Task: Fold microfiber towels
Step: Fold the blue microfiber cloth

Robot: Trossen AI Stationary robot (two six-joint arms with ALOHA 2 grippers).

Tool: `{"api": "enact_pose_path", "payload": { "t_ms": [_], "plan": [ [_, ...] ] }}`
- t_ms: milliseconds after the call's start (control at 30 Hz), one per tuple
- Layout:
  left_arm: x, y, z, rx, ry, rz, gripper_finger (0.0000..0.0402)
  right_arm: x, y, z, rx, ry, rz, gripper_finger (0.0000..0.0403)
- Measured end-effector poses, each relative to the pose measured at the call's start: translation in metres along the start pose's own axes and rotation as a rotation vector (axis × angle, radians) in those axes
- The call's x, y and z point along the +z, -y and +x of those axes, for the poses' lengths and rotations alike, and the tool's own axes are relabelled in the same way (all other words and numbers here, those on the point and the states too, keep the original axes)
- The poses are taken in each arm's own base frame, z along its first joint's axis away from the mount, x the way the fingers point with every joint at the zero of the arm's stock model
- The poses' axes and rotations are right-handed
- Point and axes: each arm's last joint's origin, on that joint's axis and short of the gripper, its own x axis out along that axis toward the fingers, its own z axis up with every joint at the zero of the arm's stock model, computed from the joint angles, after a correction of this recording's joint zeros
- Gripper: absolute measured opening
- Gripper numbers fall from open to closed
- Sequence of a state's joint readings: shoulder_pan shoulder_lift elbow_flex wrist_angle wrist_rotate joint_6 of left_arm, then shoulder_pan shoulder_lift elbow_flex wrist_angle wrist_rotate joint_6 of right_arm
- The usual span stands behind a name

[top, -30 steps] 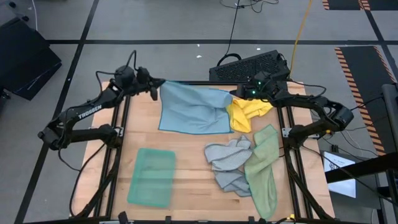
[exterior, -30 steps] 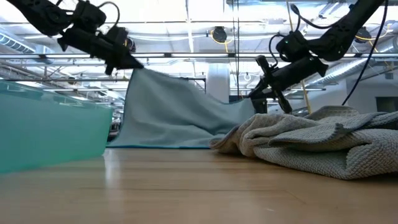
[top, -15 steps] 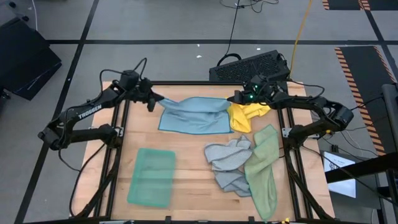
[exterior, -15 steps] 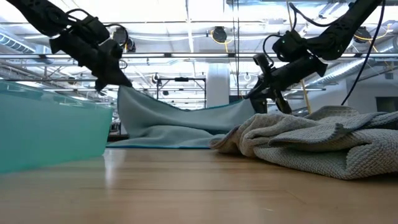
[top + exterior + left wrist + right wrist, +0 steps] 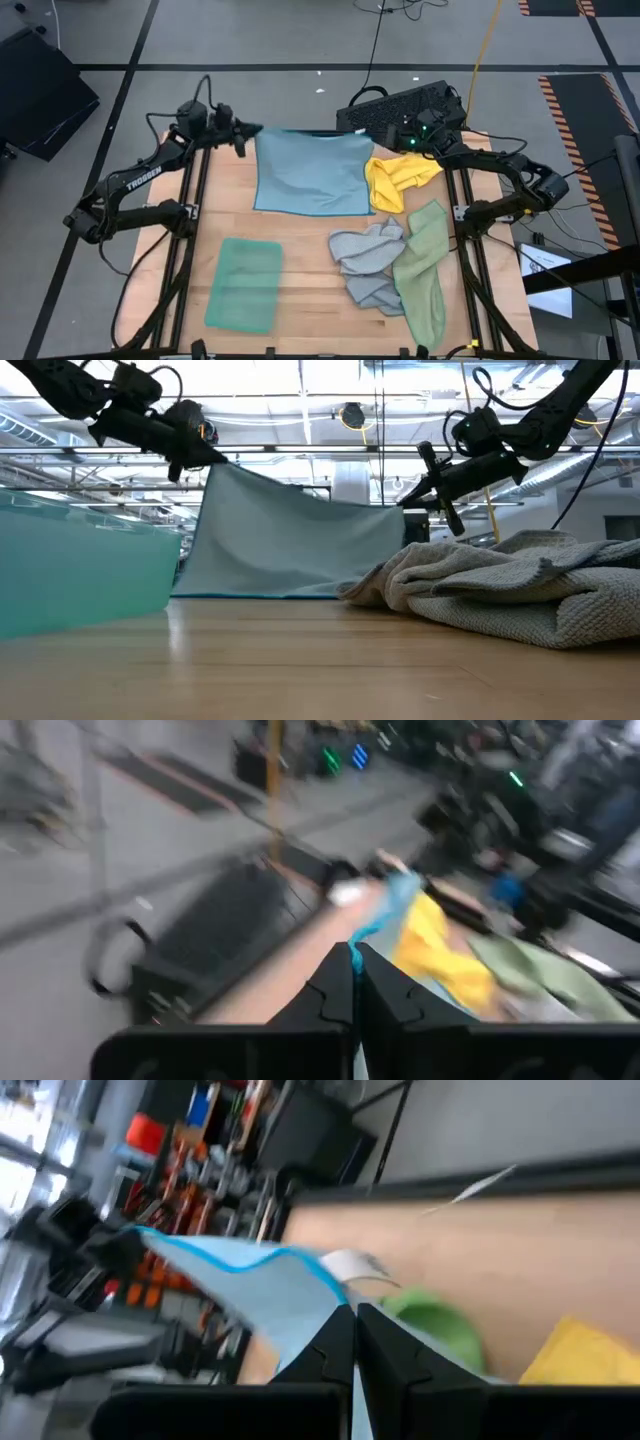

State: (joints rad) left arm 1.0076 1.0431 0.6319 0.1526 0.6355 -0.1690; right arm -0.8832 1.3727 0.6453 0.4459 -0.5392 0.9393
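**Light blue towel held taut between both grippers at the far edge**

The light blue towel [image 5: 312,172] is stretched flat and wide at the far middle of the table [image 5: 300,260], its far edge lifted off the wood and its near edge resting on it. In the low view it hangs as a smooth sheet [image 5: 300,540] between the two arms. The left gripper [image 5: 248,131] has its fingers pinched tight on the far-left corner; the right gripper [image 5: 378,137] has its fingers clamped on the far-right corner.

Just right of the blue towel lies a crumpled yellow towel [image 5: 396,178], touching its right edge. Nearer, on the right side, a grey towel [image 5: 366,262] lies bunched, with a pale sage green towel [image 5: 424,270] draped partly over it and running toward the near edge. At near left, well apart from the rest, a teal green plastic bin stands.

Beyond the far edge, a black case with a carry handle sits on the floor.
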Motion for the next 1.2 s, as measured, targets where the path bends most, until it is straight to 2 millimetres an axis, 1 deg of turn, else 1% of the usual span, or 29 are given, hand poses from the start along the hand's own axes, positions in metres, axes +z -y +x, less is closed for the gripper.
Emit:
{"api": "enact_pose_path", "payload": {
  "t_ms": [100,233,400,500,600,733,833,933,1067,1200],
  "plan": [
    [-0.015,0.002,0.0,-0.043,-0.14,-0.058,0.0003,-0.01,-0.003,0.004,0.011,-0.086,0.003,0.0002],
    [-0.036,0.007,-0.001,-0.06,-0.327,-0.076,0.0003,-0.026,-0.007,0.011,-0.004,-0.166,-0.015,0.0002],
    [-0.051,0.015,-0.003,-0.08,-0.464,-0.041,0.0003,-0.044,-0.007,0.015,-0.047,-0.271,-0.029,0.0002],
    [-0.055,0.018,-0.003,-0.091,-0.501,-0.019,0.0003,-0.054,-0.007,0.016,-0.074,-0.327,-0.041,0.0002],
    [-0.06,0.02,0.0,-0.103,-0.502,-0.011,0.0003,-0.064,-0.007,0.017,-0.1,-0.385,-0.054,0.0002],
    [-0.077,0.023,0.001,-0.125,-0.542,-0.032,0.0003,-0.077,-0.007,0.017,-0.144,-0.458,-0.075,0.0002],
    [-0.089,0.026,0.001,-0.138,-0.582,-0.059,0.0003,-0.084,-0.006,0.017,-0.199,-0.473,-0.078,0.0002],
    [-0.098,0.028,0.0,-0.143,-0.612,-0.089,0.0003,-0.089,-0.007,0.017,-0.206,-0.488,-0.088,0.0002],
    [-0.105,0.032,0.001,-0.131,-0.64,-0.088,0.0003,-0.096,-0.01,0.018,-0.217,-0.51,-0.102,0.0002],
    [-0.105,0.035,0.003,-0.1,-0.646,-0.053,0.0003,-0.103,-0.01,0.018,-0.255,-0.528,-0.116,0.0002]
  ]
}}
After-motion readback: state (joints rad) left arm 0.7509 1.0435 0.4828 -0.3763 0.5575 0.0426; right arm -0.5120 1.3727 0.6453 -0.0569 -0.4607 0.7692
